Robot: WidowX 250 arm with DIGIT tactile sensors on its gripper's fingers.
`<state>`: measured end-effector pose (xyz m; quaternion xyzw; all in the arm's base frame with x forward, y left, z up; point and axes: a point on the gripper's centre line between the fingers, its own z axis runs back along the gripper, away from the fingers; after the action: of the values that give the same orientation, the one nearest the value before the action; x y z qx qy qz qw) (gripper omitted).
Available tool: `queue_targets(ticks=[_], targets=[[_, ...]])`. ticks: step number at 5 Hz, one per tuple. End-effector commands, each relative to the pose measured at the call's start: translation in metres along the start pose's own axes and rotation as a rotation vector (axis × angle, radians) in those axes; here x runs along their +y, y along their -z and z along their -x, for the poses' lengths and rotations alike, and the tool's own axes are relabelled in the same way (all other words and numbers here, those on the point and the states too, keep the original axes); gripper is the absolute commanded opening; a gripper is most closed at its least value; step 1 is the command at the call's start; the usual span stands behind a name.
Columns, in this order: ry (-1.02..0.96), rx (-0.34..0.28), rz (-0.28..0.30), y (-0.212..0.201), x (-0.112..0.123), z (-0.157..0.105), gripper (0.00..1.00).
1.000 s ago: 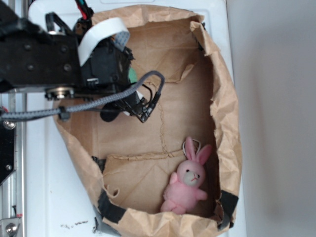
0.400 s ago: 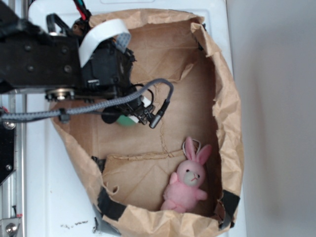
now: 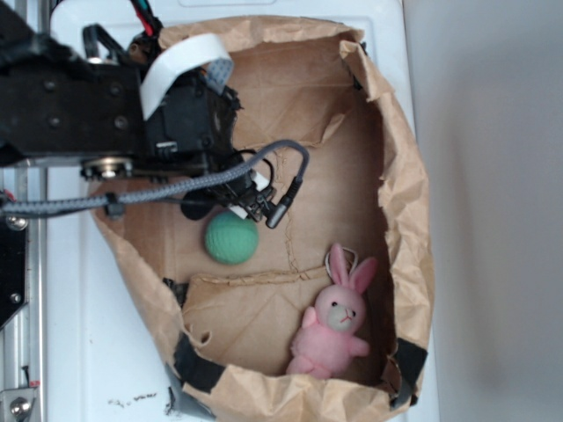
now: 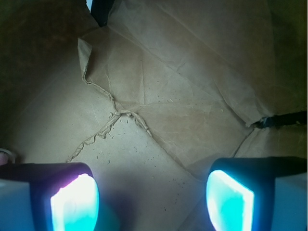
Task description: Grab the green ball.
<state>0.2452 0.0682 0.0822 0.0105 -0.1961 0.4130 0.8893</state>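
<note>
The exterior view shows the green ball [image 3: 231,239]: it lies free on the floor of the paper bag [image 3: 406,202], just below the gripper [image 3: 249,199]. In the wrist view, the fingers [image 4: 74,203] stand wide apart with nothing held between them. The pink bunny [image 3: 337,321] sits well apart from the fingers.

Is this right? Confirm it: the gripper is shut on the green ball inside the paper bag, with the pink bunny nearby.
Not quite. The gripper is open and empty in the wrist view. The green ball lies loose inside the paper bag, the pink bunny nearby.
</note>
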Motion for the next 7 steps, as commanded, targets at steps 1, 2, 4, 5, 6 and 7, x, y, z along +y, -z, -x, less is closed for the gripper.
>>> queue_targets(ticks=[1,2,4,5,6,7], targets=[[0.006,-0.051,0.049,-0.016,-0.004,-0.012,1.0],[0.006,-0.051,0.049,-0.016,-0.004,-0.012,1.0],[0.087,-0.025,0.093,-0.015,0.012,-0.024,1.0],[0.123,0.033,0.126,-0.037,-0.006,-0.024,1.0],[0.156,0.061,0.139,-0.048,-0.018,-0.027,1.0],[0.184,0.075,0.158,-0.058,-0.028,-0.03,1.0]])
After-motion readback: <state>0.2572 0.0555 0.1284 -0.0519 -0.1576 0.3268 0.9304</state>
